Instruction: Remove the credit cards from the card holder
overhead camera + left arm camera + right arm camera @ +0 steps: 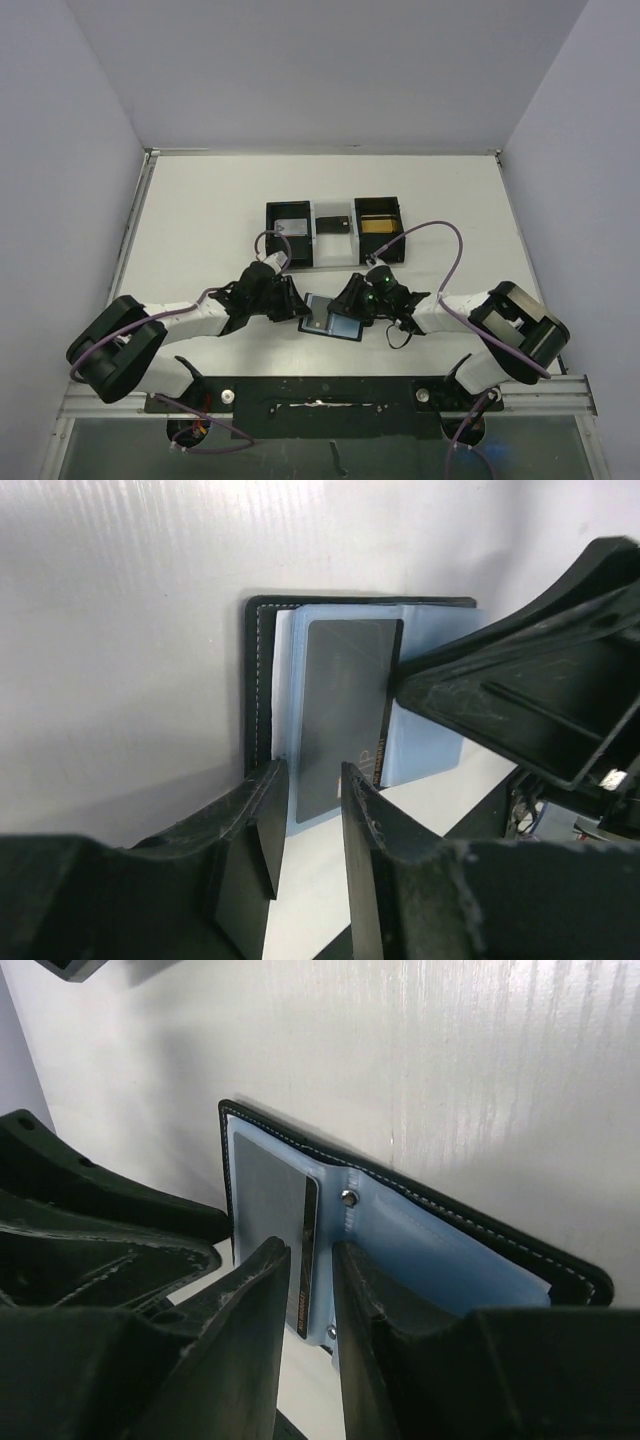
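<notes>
The black card holder (345, 327) lies open on the table between my grippers, its blue-grey pockets facing up. A grey card (345, 710) sits in its left pocket, with the near end inside the pocket; it also shows in the right wrist view (270, 1200). My left gripper (315, 775) is narrowly open, with its tips at the card's near edge and table showing between them. My right gripper (312, 1250) is narrowly open over the holder's middle fold (350, 1198), with one finger (470, 695) on the right pocket. A gold-tan card (378, 226) lies in the right black box.
Two black open-top boxes stand at the back, left (272, 245) and right (401, 222). The left box holds a pale grey flat piece. A small plain black rectangle (333, 224) lies between them. The two grippers (300, 308) (350, 300) are close together.
</notes>
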Controlling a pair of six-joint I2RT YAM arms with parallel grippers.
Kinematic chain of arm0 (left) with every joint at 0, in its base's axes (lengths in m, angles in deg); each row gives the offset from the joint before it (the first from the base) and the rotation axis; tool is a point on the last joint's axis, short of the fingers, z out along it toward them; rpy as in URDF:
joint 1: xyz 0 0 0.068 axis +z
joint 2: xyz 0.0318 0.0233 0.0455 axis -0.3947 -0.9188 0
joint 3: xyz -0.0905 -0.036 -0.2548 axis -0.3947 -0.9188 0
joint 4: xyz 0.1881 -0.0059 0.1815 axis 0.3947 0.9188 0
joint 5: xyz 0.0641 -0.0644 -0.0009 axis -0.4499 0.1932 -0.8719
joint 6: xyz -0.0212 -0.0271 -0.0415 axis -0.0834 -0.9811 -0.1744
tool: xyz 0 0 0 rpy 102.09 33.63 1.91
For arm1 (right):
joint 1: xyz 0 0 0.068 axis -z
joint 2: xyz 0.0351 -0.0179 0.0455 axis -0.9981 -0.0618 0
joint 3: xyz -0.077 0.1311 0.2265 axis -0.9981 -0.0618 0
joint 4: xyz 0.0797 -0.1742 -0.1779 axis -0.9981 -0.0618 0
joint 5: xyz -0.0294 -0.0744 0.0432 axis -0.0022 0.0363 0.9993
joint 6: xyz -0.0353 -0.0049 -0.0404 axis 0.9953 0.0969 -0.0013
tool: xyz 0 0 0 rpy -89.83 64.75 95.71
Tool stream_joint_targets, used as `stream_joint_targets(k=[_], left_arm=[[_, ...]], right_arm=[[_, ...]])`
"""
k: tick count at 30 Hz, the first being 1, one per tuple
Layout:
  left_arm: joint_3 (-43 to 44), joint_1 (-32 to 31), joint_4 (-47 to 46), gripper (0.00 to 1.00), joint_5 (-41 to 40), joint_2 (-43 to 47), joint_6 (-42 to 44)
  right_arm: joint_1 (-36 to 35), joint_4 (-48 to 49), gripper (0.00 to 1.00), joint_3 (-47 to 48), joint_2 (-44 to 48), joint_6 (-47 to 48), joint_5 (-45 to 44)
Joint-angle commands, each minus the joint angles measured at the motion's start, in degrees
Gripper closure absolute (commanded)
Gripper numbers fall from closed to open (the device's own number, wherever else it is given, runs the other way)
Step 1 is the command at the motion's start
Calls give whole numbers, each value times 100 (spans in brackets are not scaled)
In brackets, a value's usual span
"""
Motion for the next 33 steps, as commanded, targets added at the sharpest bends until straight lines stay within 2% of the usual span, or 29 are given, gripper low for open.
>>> stream_joint_targets(k=[1, 6, 9, 13, 22, 29, 33], left_arm=[[396, -270, -28, 75, -293, -237, 123], [370, -411, -223, 76, -279, -569, 83], [357, -517, -350, 83, -277, -694, 96], [339, -537, -311, 86, -373, -722, 87], [346, -537, -283, 91, -365, -819, 139], [314, -537, -157, 99, -421, -740, 189], [354, -537, -79, 100, -417, -736, 269]], right_arm=[[269, 282, 76, -11, -113, 251, 434], [503, 209, 75, -142, 29, 370, 548], [487, 27, 75, -2, 33, 568, 692], [310, -101, 77, -2, 148, 594, 481], [248, 35, 100, -69, 321, 904, 735], [329, -15, 100, -38, 436, 1076, 1018], [649, 667, 100, -336, 477, 1049, 1659]])
